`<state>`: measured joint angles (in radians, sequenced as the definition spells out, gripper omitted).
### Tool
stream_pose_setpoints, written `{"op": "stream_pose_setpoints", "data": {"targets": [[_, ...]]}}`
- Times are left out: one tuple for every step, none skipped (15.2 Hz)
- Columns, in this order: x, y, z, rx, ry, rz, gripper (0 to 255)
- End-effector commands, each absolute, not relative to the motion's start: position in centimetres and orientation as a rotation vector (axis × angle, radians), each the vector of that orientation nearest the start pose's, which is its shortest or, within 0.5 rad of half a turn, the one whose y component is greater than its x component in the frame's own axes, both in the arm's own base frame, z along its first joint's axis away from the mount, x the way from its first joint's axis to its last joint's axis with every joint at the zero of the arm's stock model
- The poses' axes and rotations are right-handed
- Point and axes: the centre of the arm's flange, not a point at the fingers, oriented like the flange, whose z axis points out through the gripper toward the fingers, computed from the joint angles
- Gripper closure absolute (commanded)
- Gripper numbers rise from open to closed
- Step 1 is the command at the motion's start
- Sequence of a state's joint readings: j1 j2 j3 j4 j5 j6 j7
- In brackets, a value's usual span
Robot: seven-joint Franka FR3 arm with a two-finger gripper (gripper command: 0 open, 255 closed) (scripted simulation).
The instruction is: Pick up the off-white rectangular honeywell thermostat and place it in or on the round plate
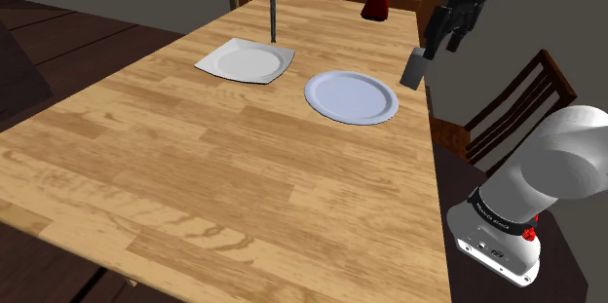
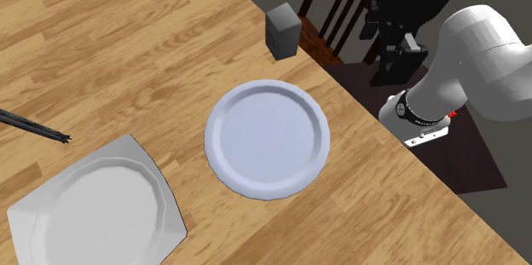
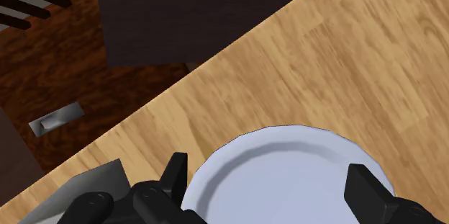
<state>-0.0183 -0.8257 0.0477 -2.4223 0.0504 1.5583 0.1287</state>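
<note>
The small grey rectangular thermostat point(image 1: 413, 67) stood upright near the edge of the light wooden table point(image 1: 195, 174), just beside the round pale blue-white plate point(image 1: 351, 96) and apart from it. The black two-finger gripper point(image 1: 440, 43) hung above and slightly beyond the thermostat, not touching it. In the wrist view its fingers point(image 3: 176, 176) stood wide apart with nothing clasped between them, the plate's rim below.

The thermostat looked like a rigid, compact box, probably light, with flat smooth faces that would likely be somewhat slippery. Standing on a narrow base close to the edge, it could probably be tipped or pushed off by a glancing touch. The best hold seemed to be across its two broad flat faces, near mid-height, with the fingers coming straight down over it. A white square plate point(image 1: 246, 60) lay well clear, on the round plate's far side.
</note>
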Motion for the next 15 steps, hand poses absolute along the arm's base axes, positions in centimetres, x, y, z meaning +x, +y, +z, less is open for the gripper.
{"op": "stream_pose_setpoints", "data": {"targets": [[29.3, 1.8, 57.0, -3.123, 0.181, 0.062, 0], [30.3, 1.0, 56.6, -3.122, 0.245, 0.063, 0], [31.2, 0.1, 56.2, -3.119, 0.309, 0.063, 0], [32.0, -0.8, 55.7, -3.115, 0.373, 0.064, 0], [32.9, -1.7, 55.3, -3.109, 0.438, 0.064, 0], [33.6, -2.6, 54.9, -3.102, 0.502, 0.065, 0], [34.4, -3.6, 54.5, -3.094, 0.566, 0.065, 0], [35.1, -4.6, 54.1, -3.085, 0.63, 0.065, 0], [35.8, -5.7, 53.7, -3.074, 0.693, 0.066, 0], [36.4, -6.8, 53.3, -3.062, 0.757, 0.066, 0], [37.0, -7.9, 52.9, -3.048, 0.82, 0.066, 0], [37.5, -9.0, 52.5, -3.034, 0.883, 0.067, 0], [38.0, -10.1, 52.2, -3.018, 0.946, 0.067, 0], [38.4, -11.3, 51.8, -3.0, 1.009, 0.067, 0], [38.8, -12.5, 51.4, -2.982, 1.071, 0.067, 0]]}}
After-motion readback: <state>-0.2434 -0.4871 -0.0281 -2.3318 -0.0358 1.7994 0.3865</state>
